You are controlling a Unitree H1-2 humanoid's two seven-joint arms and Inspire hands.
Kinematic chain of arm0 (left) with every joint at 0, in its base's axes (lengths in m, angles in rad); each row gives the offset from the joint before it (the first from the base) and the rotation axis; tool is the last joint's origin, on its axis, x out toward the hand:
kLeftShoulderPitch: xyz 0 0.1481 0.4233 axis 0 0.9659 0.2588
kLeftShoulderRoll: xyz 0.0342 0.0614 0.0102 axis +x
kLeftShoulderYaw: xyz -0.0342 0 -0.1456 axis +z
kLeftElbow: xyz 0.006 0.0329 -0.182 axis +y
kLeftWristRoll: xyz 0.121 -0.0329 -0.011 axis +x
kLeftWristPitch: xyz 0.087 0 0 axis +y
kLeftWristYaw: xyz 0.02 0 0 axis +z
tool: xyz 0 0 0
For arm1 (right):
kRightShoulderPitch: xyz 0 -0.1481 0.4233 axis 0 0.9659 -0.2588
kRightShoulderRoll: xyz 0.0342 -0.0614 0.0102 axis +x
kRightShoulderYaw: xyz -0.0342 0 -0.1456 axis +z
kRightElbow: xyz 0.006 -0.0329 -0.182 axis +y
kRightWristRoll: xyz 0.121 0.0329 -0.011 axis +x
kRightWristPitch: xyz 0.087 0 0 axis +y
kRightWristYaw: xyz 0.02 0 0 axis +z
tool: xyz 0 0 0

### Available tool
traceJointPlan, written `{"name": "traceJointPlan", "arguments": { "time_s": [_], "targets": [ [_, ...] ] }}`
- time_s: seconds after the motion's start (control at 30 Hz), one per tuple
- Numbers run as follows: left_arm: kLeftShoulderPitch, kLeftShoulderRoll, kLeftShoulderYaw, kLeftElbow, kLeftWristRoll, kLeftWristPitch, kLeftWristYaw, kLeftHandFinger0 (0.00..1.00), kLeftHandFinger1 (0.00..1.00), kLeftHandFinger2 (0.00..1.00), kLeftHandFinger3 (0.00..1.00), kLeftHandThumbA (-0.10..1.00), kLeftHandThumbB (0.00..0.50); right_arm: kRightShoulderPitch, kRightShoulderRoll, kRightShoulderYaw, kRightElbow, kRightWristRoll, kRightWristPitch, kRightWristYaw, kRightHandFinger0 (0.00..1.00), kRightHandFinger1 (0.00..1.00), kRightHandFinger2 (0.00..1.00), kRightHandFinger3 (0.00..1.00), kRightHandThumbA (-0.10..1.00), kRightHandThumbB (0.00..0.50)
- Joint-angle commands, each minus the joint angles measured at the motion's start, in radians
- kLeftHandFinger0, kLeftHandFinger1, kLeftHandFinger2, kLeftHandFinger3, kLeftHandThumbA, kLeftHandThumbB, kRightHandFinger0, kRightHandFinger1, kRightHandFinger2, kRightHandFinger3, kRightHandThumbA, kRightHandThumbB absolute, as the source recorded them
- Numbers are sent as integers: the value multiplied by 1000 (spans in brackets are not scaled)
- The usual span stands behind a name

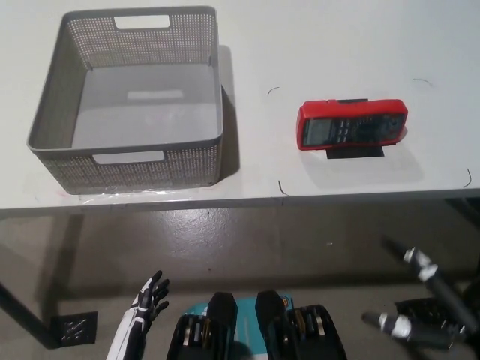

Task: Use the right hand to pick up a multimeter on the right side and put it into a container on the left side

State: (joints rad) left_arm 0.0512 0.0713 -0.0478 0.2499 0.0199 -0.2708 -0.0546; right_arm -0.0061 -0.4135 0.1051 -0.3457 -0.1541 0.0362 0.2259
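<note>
A red multimeter (352, 124) with a dark face lies flat on the right part of the white table (315, 45), propped on a black stand. A grey perforated basket (127, 97) stands empty on the table's left. My black right hand (420, 300) hangs low at the bottom right, below the table's front edge and well short of the multimeter, fingers apart and holding nothing. My white left hand (146, 304) rests at the bottom left, under the table edge, fingers spread and empty.
The table's front edge (247, 202) runs across the middle of the view, with grey floor below it. Small dark pen marks (281, 187) dot the tabletop around the multimeter. A table leg and floor plate (75, 328) show at the lower left.
</note>
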Motion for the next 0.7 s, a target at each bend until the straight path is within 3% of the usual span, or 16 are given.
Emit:
{"name": "traceJointPlan", "arguments": {
  "time_s": [0.0, 0.23, 0.3, 0.43, 0.47, 0.6, 0.67],
  "targets": [
    [-16, 5, 6, -20, -7, -49, -5, 1000, 1000, 1000, 1000, 1000, 372, -175, -107, -58, -146, -114, 117, 46, 1000, 1000, 1000, 1000, 1000, 433],
    [-21, 10, 9, -28, 6, -43, 3, 1000, 1000, 1000, 1000, 1000, 380, -536, -234, -9, -101, -116, 296, 185, 1000, 1000, 1000, 1000, 1000, 400],
    [-24, 11, 8, -30, -4, -39, -5, 1000, 1000, 1000, 1000, 1000, 374, -644, -255, 21, -33, -108, 348, 235, 1000, 1000, 1000, 1000, 1000, 427],
    [-28, 14, 10, -24, -14, -48, -12, 1000, 1000, 1000, 1000, 1000, 363, -824, -261, 98, 135, -141, 380, 301, 1000, 1000, 1000, 1000, 1000, 470],
    [-25, 17, 10, -31, -15, -35, -15, 1000, 1000, 1000, 1000, 1000, 381, -913, -249, 142, 235, -168, 372, 327, 1000, 1000, 1000, 1000, 1000, 443],
    [-17, 18, 7, -36, -13, -31, -17, 1000, 1000, 1000, 1000, 1000, 409, -1051, -223, 237, 424, -231, 338, 357, 1000, 1000, 1000, 1000, 1000, 454],
    [-16, 15, 6, -38, -11, -33, -15, 1000, 1000, 1000, 1000, 1000, 406, -1126, -201, 298, 540, -269, 331, 379, 1000, 1000, 1000, 1000, 1000, 499]
  ]
}}
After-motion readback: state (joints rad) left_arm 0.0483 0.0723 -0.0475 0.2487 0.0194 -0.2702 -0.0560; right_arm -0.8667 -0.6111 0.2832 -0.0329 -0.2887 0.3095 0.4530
